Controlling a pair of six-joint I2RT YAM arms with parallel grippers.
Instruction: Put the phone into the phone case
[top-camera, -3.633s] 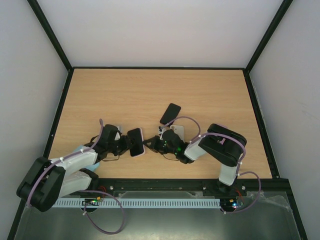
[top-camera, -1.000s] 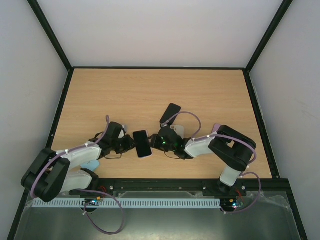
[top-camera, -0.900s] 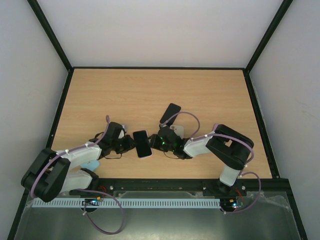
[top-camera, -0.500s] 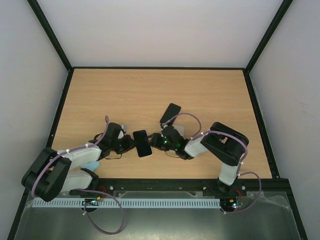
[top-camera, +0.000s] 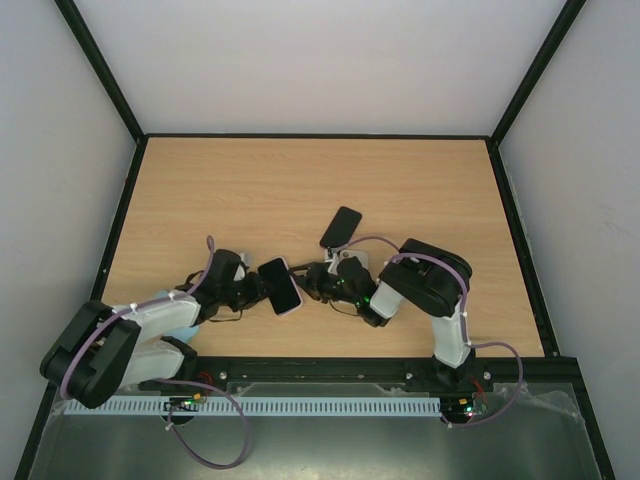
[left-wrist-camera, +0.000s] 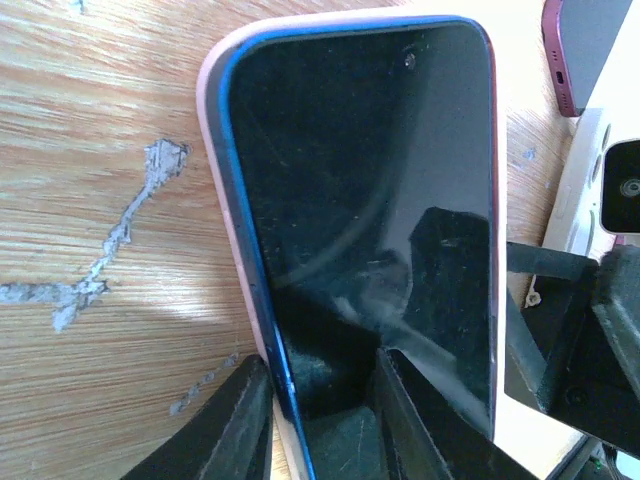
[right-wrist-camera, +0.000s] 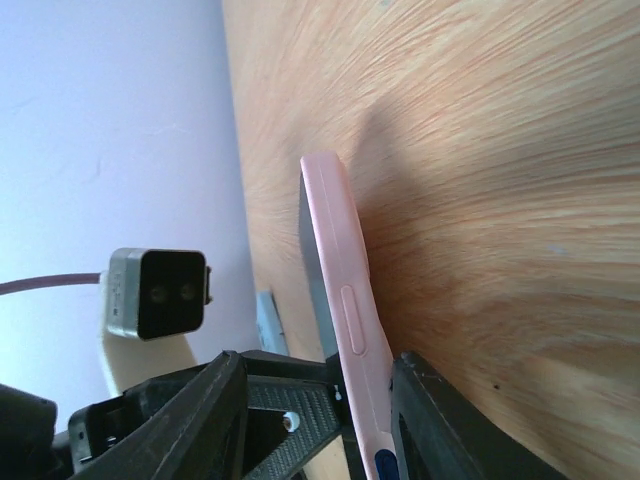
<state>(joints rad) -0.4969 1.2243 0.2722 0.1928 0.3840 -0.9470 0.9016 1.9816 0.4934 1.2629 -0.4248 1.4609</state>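
The left pincer (top-camera: 252, 290) reaches in from the bench's (top-camera: 300, 180) near left. It is clamped on one long edge of the phone (left-wrist-camera: 370, 200), with one finger (left-wrist-camera: 405, 400) over the dark screen and the other (left-wrist-camera: 245, 420) beneath the back. The blue-rimmed phone sits inside the pink phone case (right-wrist-camera: 342, 250), whose lip shows along the long edge and the far corner. The cased phone is tilted up off the wood. It lies just right of the left pincer and spans the gap between the two arms at the bench's near middle.

The right pincer (right-wrist-camera: 318, 365) meets the opposite long edge. Its jaws are parted wider than the cased phone is thick and straddle it edge-on. The back of the case lies against one finger (right-wrist-camera: 425, 420), while the space on the screen side is dark and unclear. The side-button moulding of the case faces this camera.

Beyond the right pincer, a second dark phone (top-camera: 341, 227) lies flat on the bench, apart from both pincers.
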